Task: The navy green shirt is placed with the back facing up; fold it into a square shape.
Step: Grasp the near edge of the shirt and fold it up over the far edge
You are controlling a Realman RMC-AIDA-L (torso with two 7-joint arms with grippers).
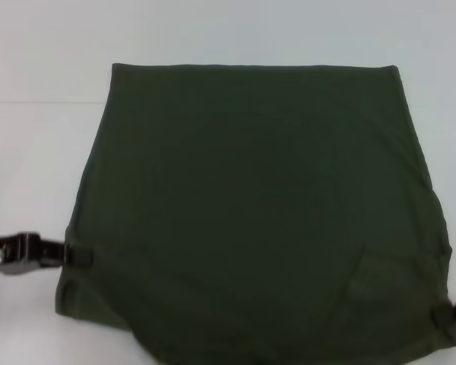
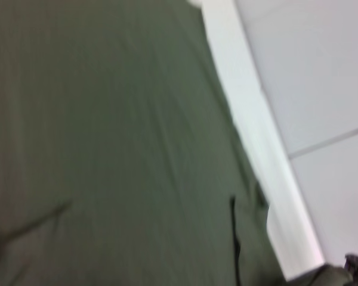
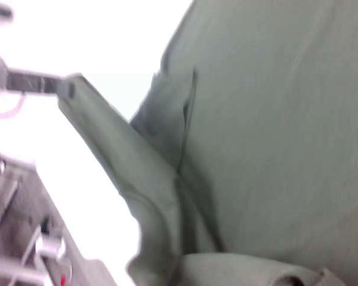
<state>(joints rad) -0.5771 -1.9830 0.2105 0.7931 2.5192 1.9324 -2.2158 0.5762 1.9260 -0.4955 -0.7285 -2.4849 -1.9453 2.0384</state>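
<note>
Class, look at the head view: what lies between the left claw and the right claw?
Only the navy green shirt: its near part spans from the left claw to the right claw, as the head view shows.

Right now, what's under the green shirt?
The navy green shirt lies on a white table, bare around it. The left gripper and right gripper hold its near side edges. Whatever lies beneath the cloth is covered.

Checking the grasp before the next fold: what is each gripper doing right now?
Left gripper: shut on the navy green shirt, at its near left edge.
Right gripper: shut on the shirt's near right corner.
</note>
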